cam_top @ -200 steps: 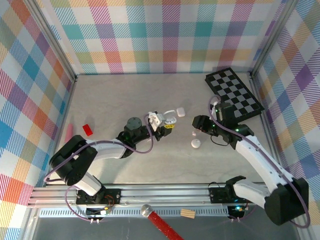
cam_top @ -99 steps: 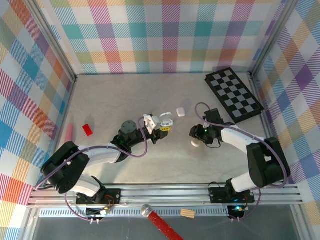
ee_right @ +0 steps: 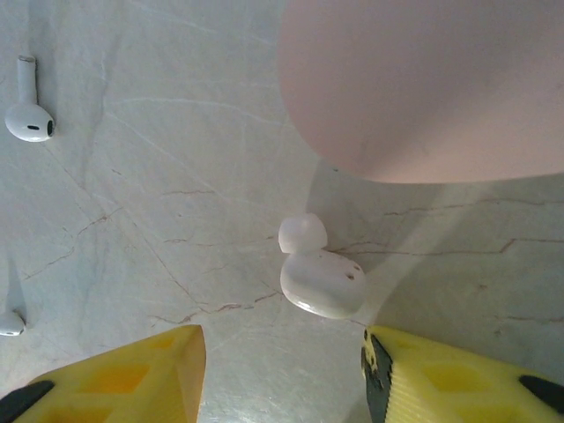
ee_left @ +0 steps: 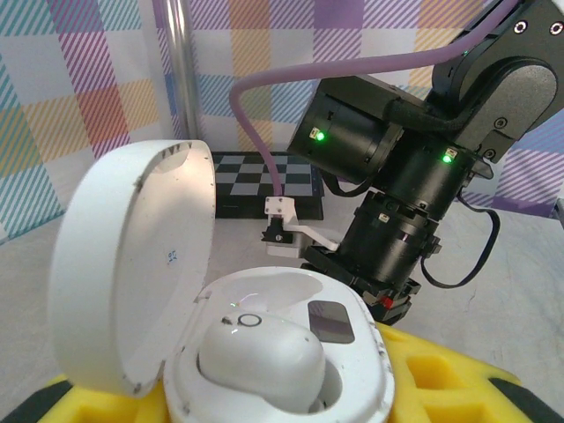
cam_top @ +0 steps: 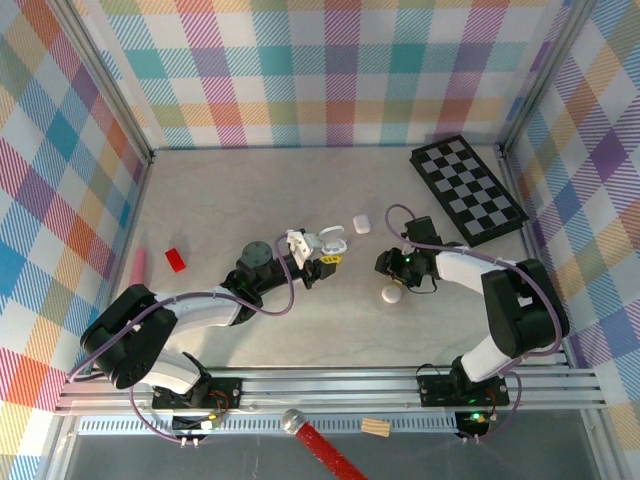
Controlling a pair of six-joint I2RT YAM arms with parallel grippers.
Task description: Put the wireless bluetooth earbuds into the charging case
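My left gripper [cam_top: 322,252] is shut on the open white charging case [ee_left: 291,348]. Its lid [ee_left: 132,264] stands up on the left, and one white earbud [ee_left: 263,352] sits in the near socket. My right gripper [cam_top: 385,263] hangs low over the table just right of the case, open. A loose white earbud [ee_right: 322,280] lies on the table just ahead of its yellow fingertips [ee_right: 132,374], touching neither. A stemmed white earbud [ee_right: 26,115] lies farther left, and another [ee_right: 9,322] at the left edge.
A pale pink round case [ee_right: 432,88] lies right beside the loose earbud; from above it shows as a pale pebble [cam_top: 391,292]. A small white case [cam_top: 361,223] lies behind. A chessboard [cam_top: 468,187] is at the back right and a red block [cam_top: 176,259] at the left.
The right arm has folded in and its gripper has come down and left toward the pale case. The left gripper with the open case shifted slightly left, then held still.
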